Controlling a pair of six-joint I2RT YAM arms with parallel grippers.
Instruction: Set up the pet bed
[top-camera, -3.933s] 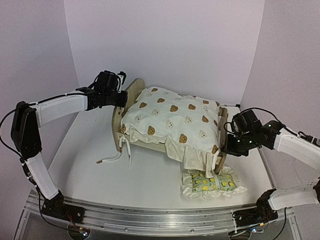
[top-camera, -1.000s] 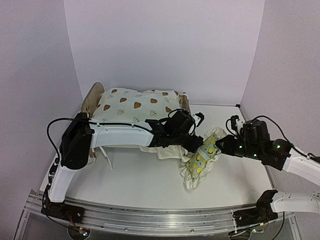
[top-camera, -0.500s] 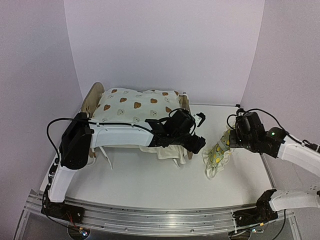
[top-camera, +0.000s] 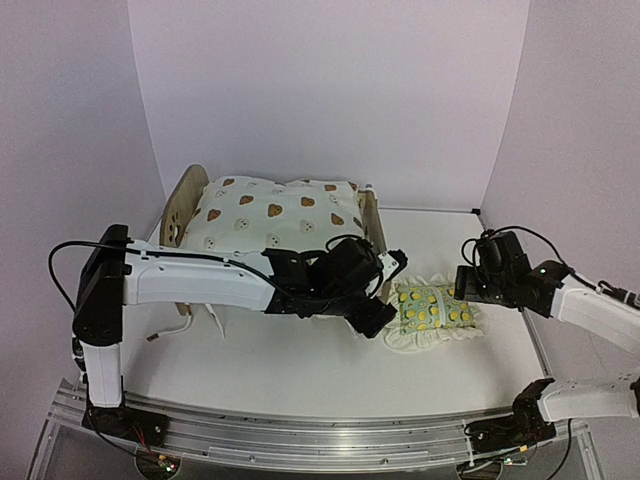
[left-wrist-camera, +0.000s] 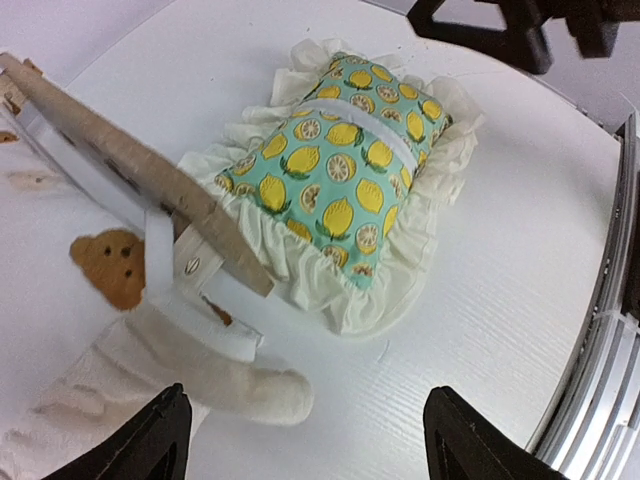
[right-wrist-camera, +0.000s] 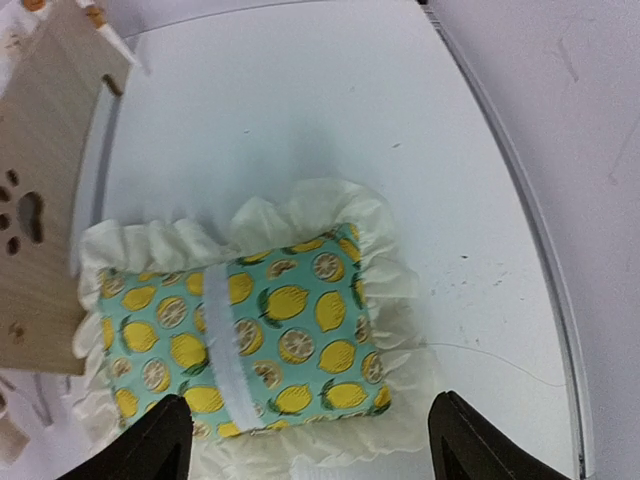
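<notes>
Top external: pet bed stands on tabletop, bear cushion on top. Lemon pillow lies flat just right of the bed. Left pincer is open and empty at the bed's near-right corner. Right pincer is open and empty, right of the bed past the pillow. Frame likely light, stiff wood; take a rail or end board.

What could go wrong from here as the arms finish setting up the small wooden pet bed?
1. The green lemon-print ruffled pillow lies on the table beside the light-wood bed frame. A grasp by the open right gripper might catch only the ruffle and slip.
2. The open left gripper hangs by the drooping corner of the cream bear-print cushion and could snag it, dragging it askew.
</notes>
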